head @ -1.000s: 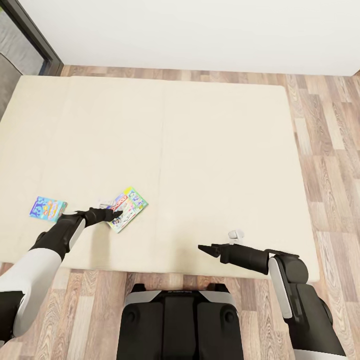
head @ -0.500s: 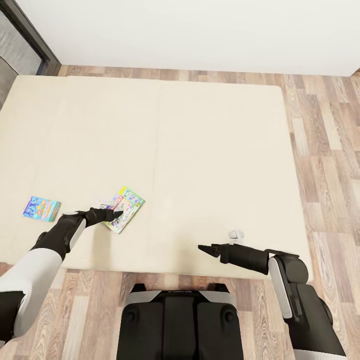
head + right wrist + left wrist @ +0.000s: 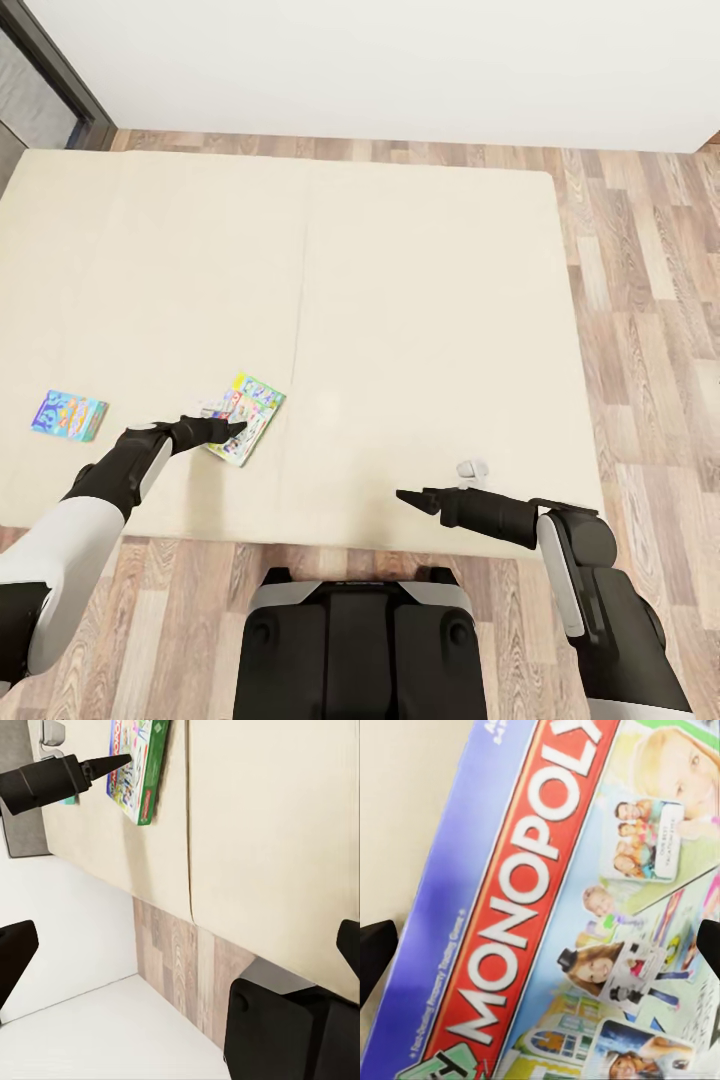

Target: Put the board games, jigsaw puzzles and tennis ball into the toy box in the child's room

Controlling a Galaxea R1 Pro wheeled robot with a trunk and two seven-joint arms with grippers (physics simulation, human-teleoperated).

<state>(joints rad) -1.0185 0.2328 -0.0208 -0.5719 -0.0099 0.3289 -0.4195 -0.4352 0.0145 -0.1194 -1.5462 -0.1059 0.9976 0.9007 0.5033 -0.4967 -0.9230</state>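
Monopoly box [image 3: 245, 418]: a flat white-green board game with a red band, lying flat on the bed [image 3: 420, 300], turned at an angle to the mattress edge. In the left wrist view [image 3: 562, 915] its printed lid spans the whole gap between the two dark fingertips, directly ahead of the jaws. In the right wrist view [image 3: 139, 769] it lies far ahead, with its green side facing the camera.

Left gripper [image 3: 232, 431]: over the middle of the Monopoly box, tips above its lid. The jaws stand wide apart, one fingertip [image 3: 375, 956] at each side of the wrist view; whether they touch the box cannot be told.

Blue box [image 3: 68, 415]: a narrower board game, flat on the bed, well apart from the left jaws, out beyond the arm's outer side.

Right gripper [image 3: 410, 498]: above the near edge of the bed, well apart from both boxes. Its jaws are spread, with nothing between them.

Floor [image 3: 650, 300]: wood planks around the bed.
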